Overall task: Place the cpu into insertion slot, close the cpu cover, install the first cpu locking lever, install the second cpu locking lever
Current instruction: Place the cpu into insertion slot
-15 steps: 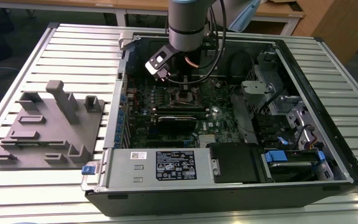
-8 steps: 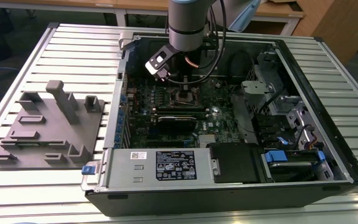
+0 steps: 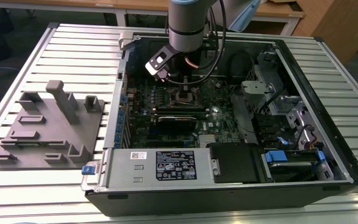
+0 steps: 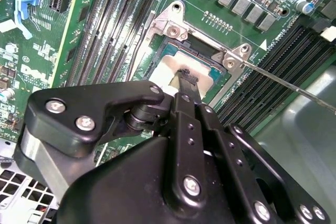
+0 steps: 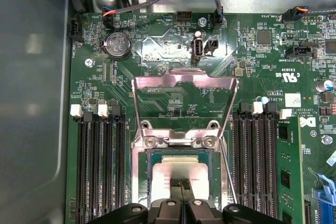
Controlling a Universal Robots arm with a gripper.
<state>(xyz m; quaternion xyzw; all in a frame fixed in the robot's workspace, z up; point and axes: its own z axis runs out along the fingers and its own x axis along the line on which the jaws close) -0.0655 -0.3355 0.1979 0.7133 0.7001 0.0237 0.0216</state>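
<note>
Jaws are clenching shut on nothing as your gripper (image 5: 181, 186) is resting at the middle of the chip (image 5: 163, 174), which is lying in the socket (image 5: 140, 182) beside the raised cover (image 5: 184, 79); you are probably handling something light, stiff, slippery and fragile, best taken by 2 opposite edges.

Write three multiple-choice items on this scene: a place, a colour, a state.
1. The small flat square cpu with the silver-tan top lies: A on the grey plastic tray; B in the square insertion slot; C on the power supply.
2. The motherboard is: A green; B red; C white.
3. The thin grey metal cpu cover frame is: A shut flat; B missing; C swung open.
B: it sits within the socket rim. A: the board is green. C: the frame is hinged back off the chip.
</note>
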